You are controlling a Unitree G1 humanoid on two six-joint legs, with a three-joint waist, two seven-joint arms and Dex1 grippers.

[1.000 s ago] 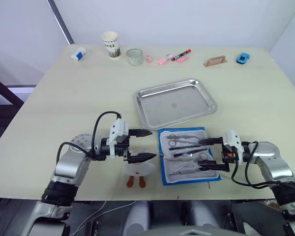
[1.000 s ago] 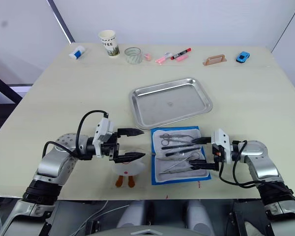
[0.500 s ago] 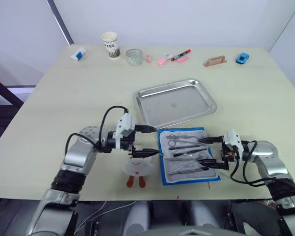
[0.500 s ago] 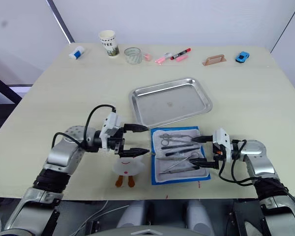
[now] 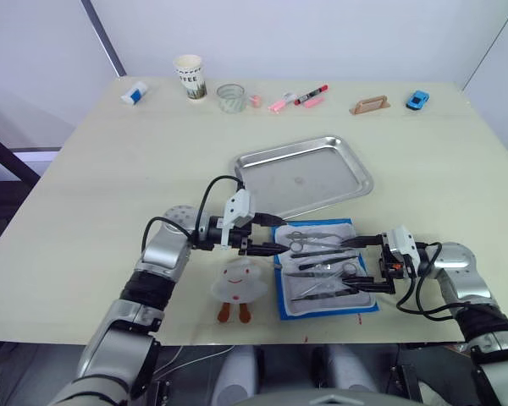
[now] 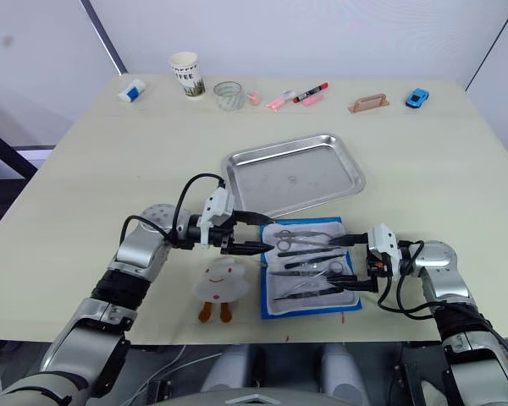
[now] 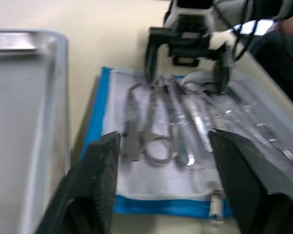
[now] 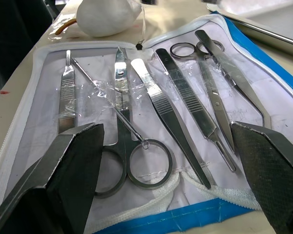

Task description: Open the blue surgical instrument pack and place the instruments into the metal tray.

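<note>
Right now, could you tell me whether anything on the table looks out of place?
A white plush toy lies beside the open pack, close under the left claw; it has no part in a surgical set. The tray is empty.

Instruments point(image 5: 322, 260) lie in pack point(image 5: 325, 308), before tray point(image 5: 262, 200).

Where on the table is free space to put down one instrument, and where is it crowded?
The metal tray is bare inside. The tabletop between it and the far row around the paper cup is also free. It is crowded at the blue surgical instrument pack, with both pincers and the plush toy.
</note>
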